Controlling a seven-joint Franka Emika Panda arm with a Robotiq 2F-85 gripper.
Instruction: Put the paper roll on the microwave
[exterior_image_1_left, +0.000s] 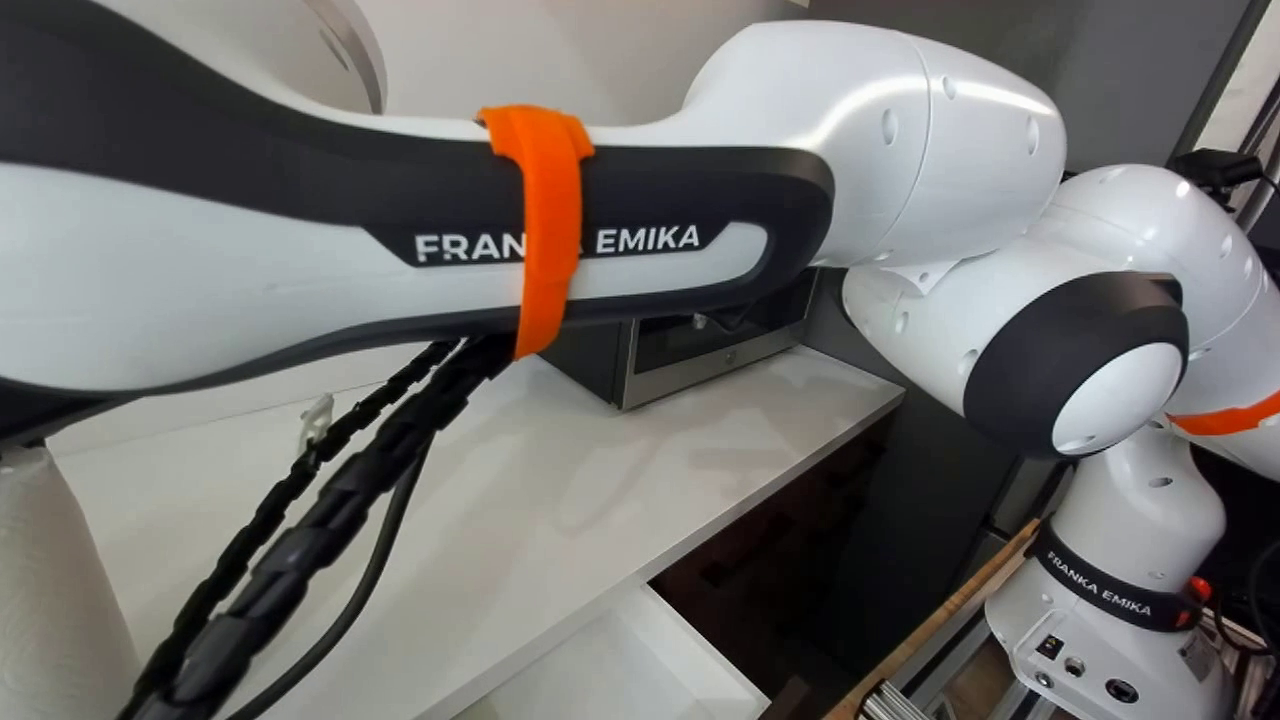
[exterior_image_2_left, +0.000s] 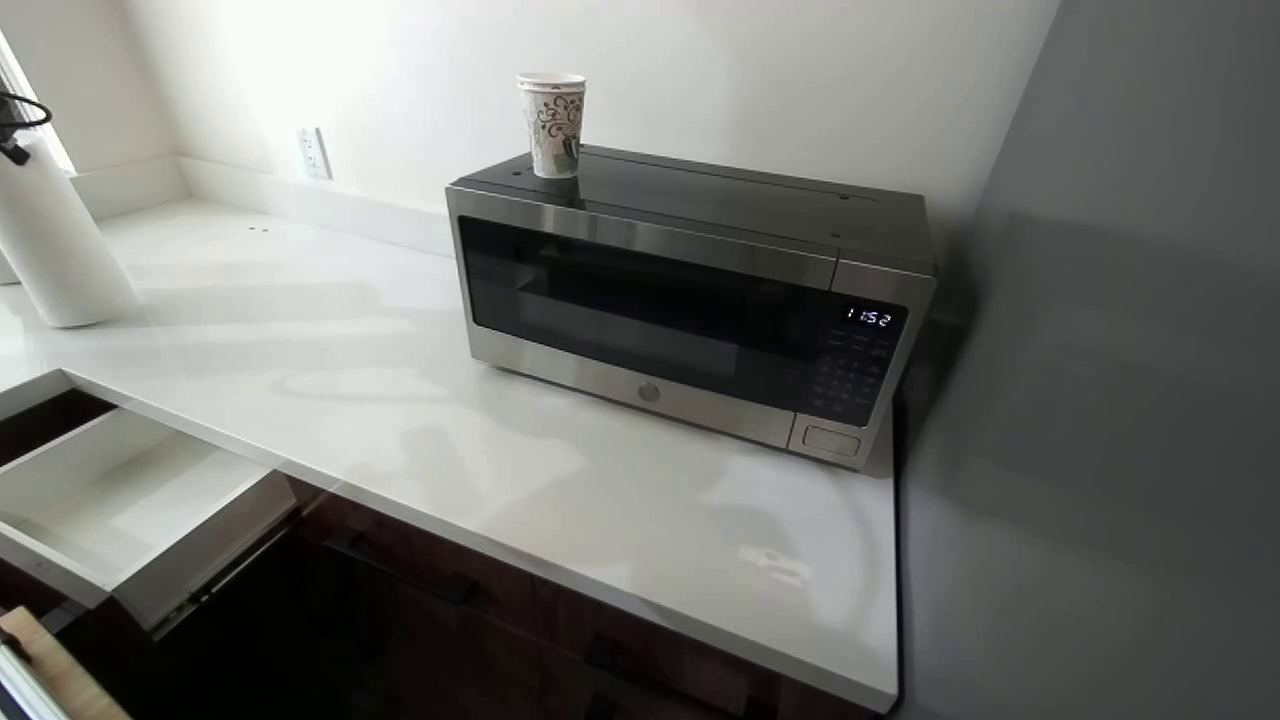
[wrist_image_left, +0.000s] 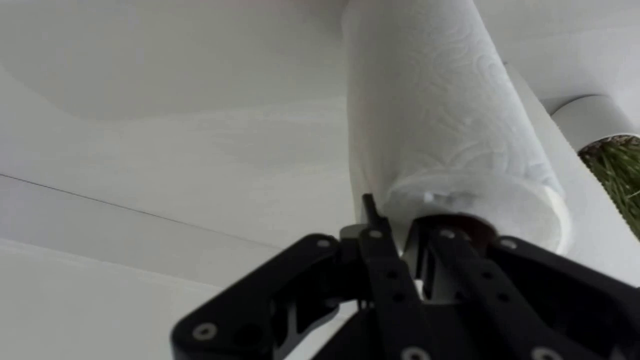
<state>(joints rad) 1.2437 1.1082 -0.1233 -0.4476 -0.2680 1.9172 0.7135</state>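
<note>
The white paper roll (exterior_image_2_left: 65, 240) stands on or just above the counter at the left of an exterior view, leaning a little. It also shows at the lower left in an exterior view (exterior_image_1_left: 55, 590) and fills the upper middle of the wrist view (wrist_image_left: 435, 95). My gripper (wrist_image_left: 397, 220) is at the roll's top end, shut on its wall, with a finger outside the roll and a finger in the core hole. The gripper tip (exterior_image_2_left: 14, 145) shows at the left edge. The microwave (exterior_image_2_left: 690, 300) stands on the counter; the arm partly hides it in an exterior view (exterior_image_1_left: 700, 350).
A patterned paper cup (exterior_image_2_left: 555, 125) stands on the microwave's top left. An open white drawer (exterior_image_2_left: 130, 490) juts out below the counter (exterior_image_2_left: 400, 420). A grey panel (exterior_image_2_left: 1100, 400) stands right of the microwave. A white pot with grass (wrist_image_left: 595, 122) is near the roll.
</note>
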